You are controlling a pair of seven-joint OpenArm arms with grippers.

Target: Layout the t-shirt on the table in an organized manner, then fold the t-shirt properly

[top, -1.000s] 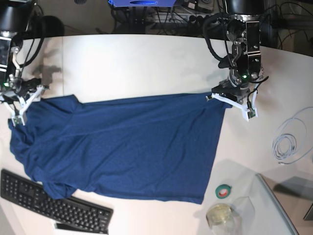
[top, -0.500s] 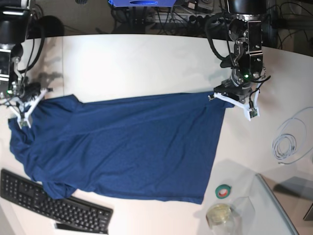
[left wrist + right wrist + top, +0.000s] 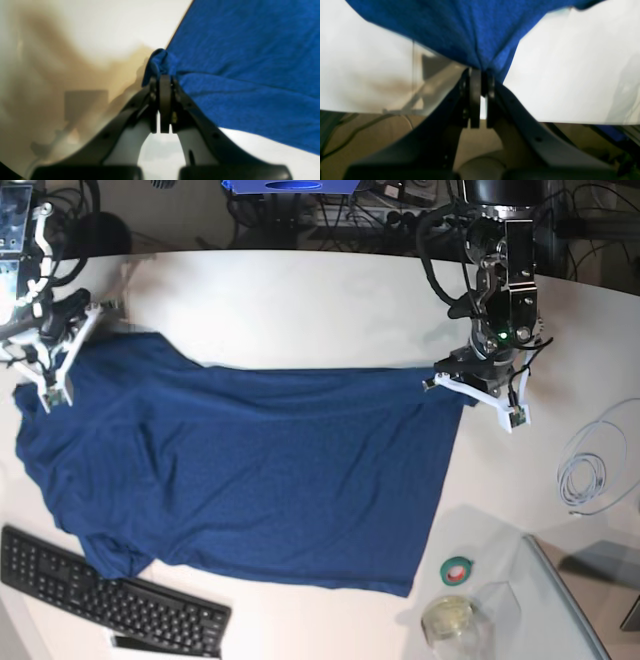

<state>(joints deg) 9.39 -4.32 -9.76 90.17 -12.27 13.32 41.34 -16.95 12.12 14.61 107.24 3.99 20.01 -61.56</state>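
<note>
Container (image 3: 452, 622), contents unclear, sits near the t-shirt (image 3: 270, 490) on the table (image 3: 300, 305).

Cut off by the base view's edges: both arms, and the keyboard (image 3: 110, 595) at the left; blurred in the right wrist view: gripper (image 3: 483, 75) and most of the floor (image 3: 480, 142) beyond the table (image 3: 570, 75); hidden between the fingertips in both wrist views: pinched cloth (image 3: 162, 61).

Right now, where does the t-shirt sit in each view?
Left wrist: t-shirt fills the upper right, one corner between the left gripper's fingertips.
Right wrist: top centre, narrowing down to the right gripper's fingertips.
Base: centre and left, above the keyboard.
Shared landmark: the white table.
</note>
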